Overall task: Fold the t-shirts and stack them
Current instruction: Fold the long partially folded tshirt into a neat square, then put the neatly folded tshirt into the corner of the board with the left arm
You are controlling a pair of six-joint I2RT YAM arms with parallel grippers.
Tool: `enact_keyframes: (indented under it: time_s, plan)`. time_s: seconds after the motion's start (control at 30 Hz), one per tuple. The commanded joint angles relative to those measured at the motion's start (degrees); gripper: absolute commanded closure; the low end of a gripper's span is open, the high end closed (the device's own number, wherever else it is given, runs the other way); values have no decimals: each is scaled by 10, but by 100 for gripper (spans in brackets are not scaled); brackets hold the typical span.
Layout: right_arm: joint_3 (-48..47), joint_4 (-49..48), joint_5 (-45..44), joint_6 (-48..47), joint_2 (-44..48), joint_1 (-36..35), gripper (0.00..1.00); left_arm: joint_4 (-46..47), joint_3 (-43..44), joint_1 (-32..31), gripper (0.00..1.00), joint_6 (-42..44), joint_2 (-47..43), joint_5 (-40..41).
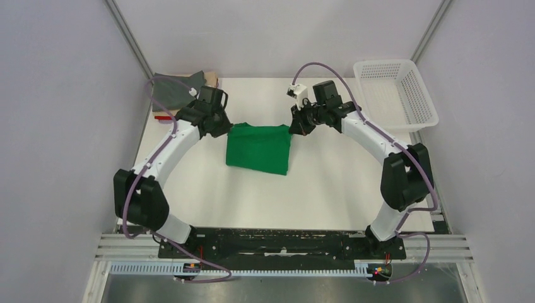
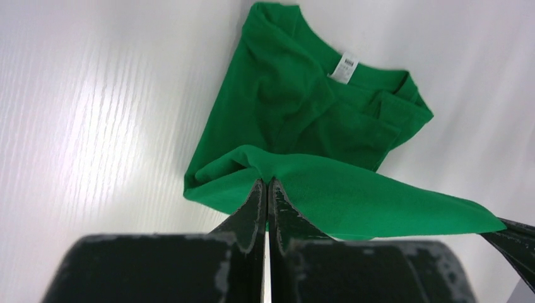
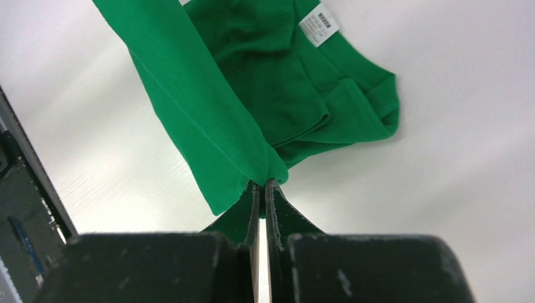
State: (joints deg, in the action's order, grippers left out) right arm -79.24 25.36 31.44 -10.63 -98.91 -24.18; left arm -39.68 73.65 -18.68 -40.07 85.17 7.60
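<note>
Shirt: green shirt [image 1: 258,148] [image 2: 296,107] [image 3: 252,95] of soft, matte knit, doubled into a rough rectangle; it sits on the desk [image 1: 340,183], to the left of the basket [image 1: 385,62].
Axis: the pinched edge runs left to right, stretched between the two arms and raised off the desk; the rest of the cloth falls from it away from the basket's far rim, towards the arm bases.
Lower layer: rumpled, with sleeve folds and a ribbed collar; the white label [image 2: 344,68] [image 3: 318,24] lies at the end away from the raised edge.
Left fingers [image 1: 224,128] [image 2: 260,189]: black, scuffed and pressed together, pinching the corner of the raised edge farther from the basket.
Right fingers [image 1: 294,128] [image 3: 255,192]: closed tight on the corner nearer the basket, with a hem fold caught between them.
Basket: white plastic mesh, rectangular, with sloped walls.
Desk: smooth white, faintly ribbed and glossy under the light.
Pile [image 1: 176,91]: grey cloth on top, with tan and red edges showing; well left of the basket, beyond the shirt.
</note>
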Motion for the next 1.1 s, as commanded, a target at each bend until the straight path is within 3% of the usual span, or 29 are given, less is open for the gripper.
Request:
enact_keyframes:
  time_s: [0.0,0.33,0.43,0.5,0.53,0.57,0.6,0.67,0.8,1.07]
  plan:
    - [-50,14,-20,-18,-31,20,100,25,70,14,98,2,60,33]
    - [-135,-12,-31,-32,-142,46,100,22,171,26,98,13,196,49]
    - [-154,-19,-45,-26,-169,49,96,18,208,26,89,12,241,42]
    - [-166,-23,-66,-31,-185,51,86,11,234,26,70,13,270,42]
    - [-177,-27,-81,-33,-196,53,66,6,253,27,36,17,284,46]
    - [-190,-27,-96,-30,-206,56,36,-3,271,28,17,24,295,47]
    - [-212,-23,-116,-23,-218,58,26,-13,297,29,2,31,307,47]
    - [-243,-17,-128,-15,-228,63,2,-27,341,31,0,46,319,40]
    - [-188,-64,-127,7,-172,65,2,-20,344,30,0,86,310,-27]
    - [98,-227,-132,69,29,71,2,19,187,30,0,176,275,-121]
